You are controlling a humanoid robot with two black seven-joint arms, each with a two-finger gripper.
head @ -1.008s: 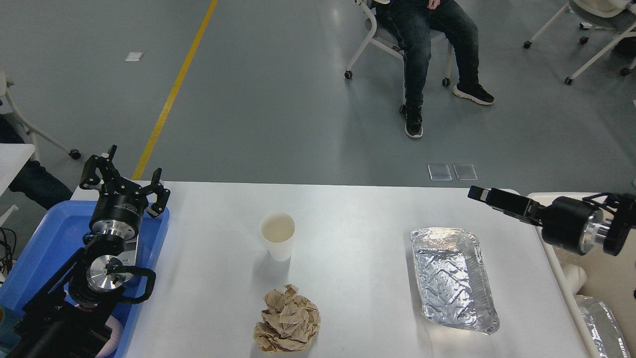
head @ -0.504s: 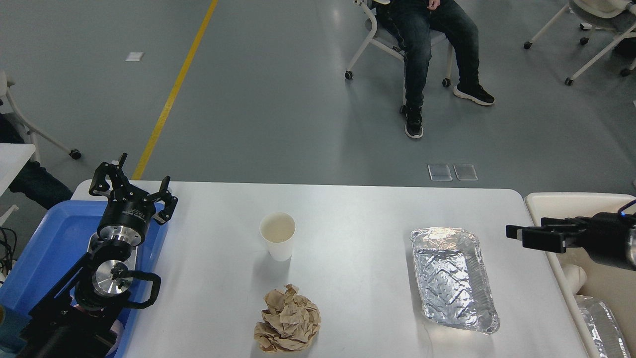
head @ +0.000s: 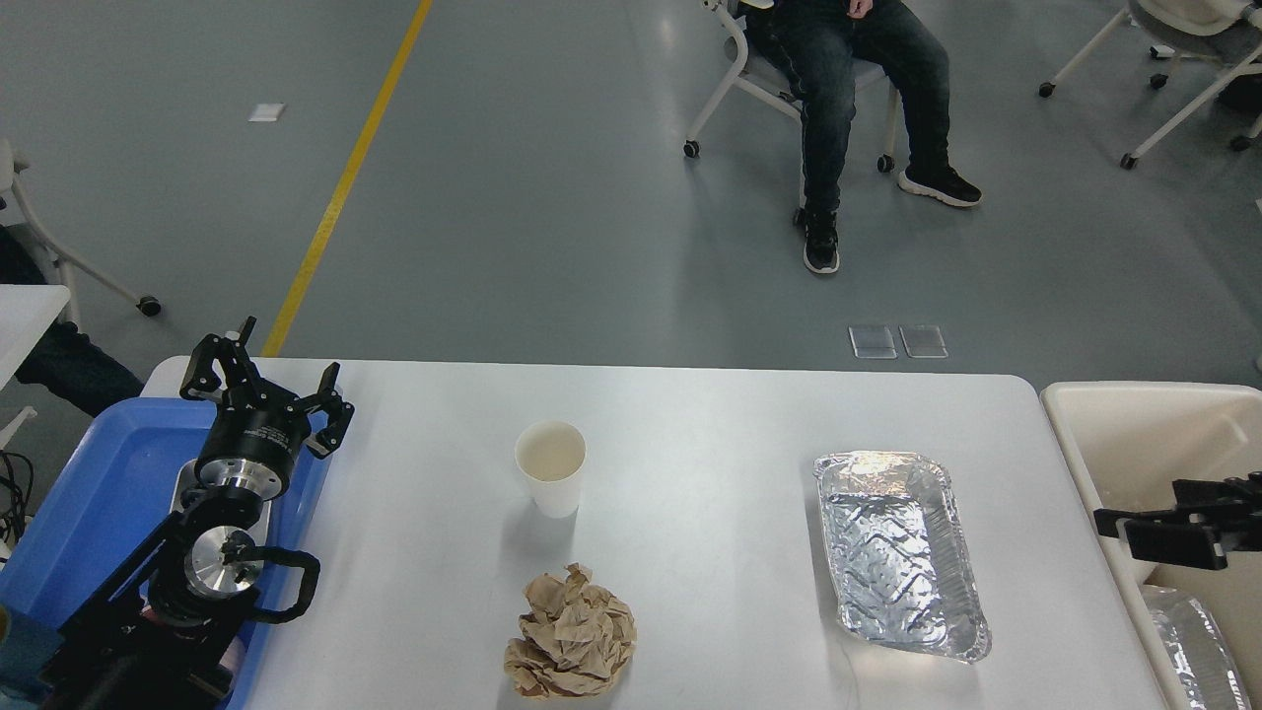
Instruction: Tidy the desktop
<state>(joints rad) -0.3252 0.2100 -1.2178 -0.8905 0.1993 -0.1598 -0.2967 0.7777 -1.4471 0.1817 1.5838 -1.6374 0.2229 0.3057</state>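
The white-grey desktop [head: 710, 414] holds a white paper cup [head: 550, 468] standing upright, a crumpled ball of brown paper [head: 570, 636] near the front edge, and an empty foil tray [head: 902, 552] to the right. My left gripper [head: 274, 383] is open and empty over the desktop's left edge, well left of the cup. My right gripper [head: 1119, 528] is high over the cream bin, right of the foil tray; its two fingers show a small gap and hold nothing.
A blue plastic tray [head: 89, 493] lies left of the desktop, under my left arm. A cream-coloured bin [head: 1144, 434] stands at the right with a foil container [head: 1198, 641] in it. A seated person [head: 848, 99] and chairs are beyond the table.
My right gripper has moved down and back to the right, from above the desktop's far right corner to over the bin. My left gripper has shifted slightly right and nearer.
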